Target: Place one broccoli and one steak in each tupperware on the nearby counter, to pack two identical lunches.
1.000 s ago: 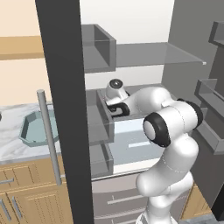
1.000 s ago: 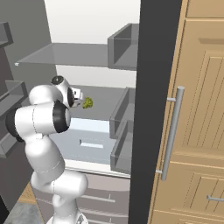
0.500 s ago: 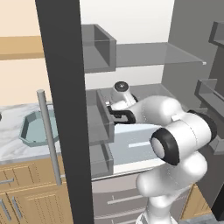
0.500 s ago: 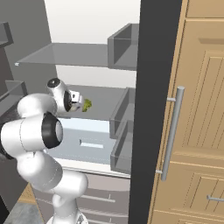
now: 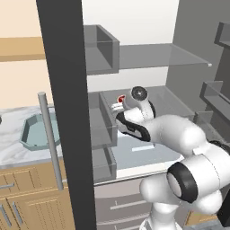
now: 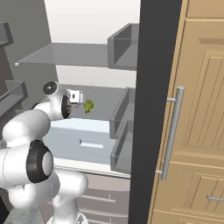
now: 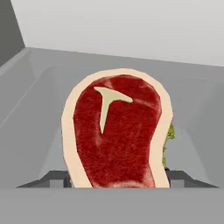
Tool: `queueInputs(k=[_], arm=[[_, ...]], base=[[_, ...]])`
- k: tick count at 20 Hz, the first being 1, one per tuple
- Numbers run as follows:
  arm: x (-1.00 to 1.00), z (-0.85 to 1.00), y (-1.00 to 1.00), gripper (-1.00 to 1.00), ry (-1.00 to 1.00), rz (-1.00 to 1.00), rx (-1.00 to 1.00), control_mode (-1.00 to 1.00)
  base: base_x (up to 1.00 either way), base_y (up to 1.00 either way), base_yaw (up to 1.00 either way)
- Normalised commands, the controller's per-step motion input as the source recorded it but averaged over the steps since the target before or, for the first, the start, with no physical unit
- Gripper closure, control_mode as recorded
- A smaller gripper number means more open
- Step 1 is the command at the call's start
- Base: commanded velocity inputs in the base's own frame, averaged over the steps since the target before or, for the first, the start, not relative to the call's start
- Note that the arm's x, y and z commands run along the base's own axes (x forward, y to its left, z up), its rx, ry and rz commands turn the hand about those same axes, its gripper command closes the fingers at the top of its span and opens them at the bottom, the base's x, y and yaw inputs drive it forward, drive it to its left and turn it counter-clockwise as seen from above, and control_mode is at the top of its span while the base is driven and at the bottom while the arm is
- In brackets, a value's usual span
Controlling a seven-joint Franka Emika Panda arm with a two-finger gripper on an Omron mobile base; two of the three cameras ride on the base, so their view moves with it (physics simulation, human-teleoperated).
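Gripper [image 7: 117, 181]: closed on the steak [image 7: 116, 135], held upright between both fingers.
Broccoli [image 6: 89, 106]: on fridge shelf, just behind steak.
Teal tupperware [image 5: 31, 134]: on counter [image 5: 11, 150].

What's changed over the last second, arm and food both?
The white arm's elbow swung down and toward the base cameras, while the gripper stayed inside the open fridge at the middle shelf. The red steak with a pale fat rim sits upright between the fingers, apparently held. The green broccoli has shifted slightly on the grey shelf, and the pale teal cut-corner tupperware rests unmoved on the marbled counter.
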Motion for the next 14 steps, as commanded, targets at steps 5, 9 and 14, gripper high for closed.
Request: queueInputs(k=[5,9,14], arm=[[-0.89,0.5,-0.2,1.0,0.17,-0.02,0.0,-1.0],[-1.0,0.39,-0.5,1.0,0.17,-0.07,0.0,-1.0],[-1.0,0.12,-0.58,1.0,0.03,-0.08,0.0,-1.0]], base=[[0.0,0.0,0.0],[0.0,0.0,0.0],[0.0,0.0,0.0]])
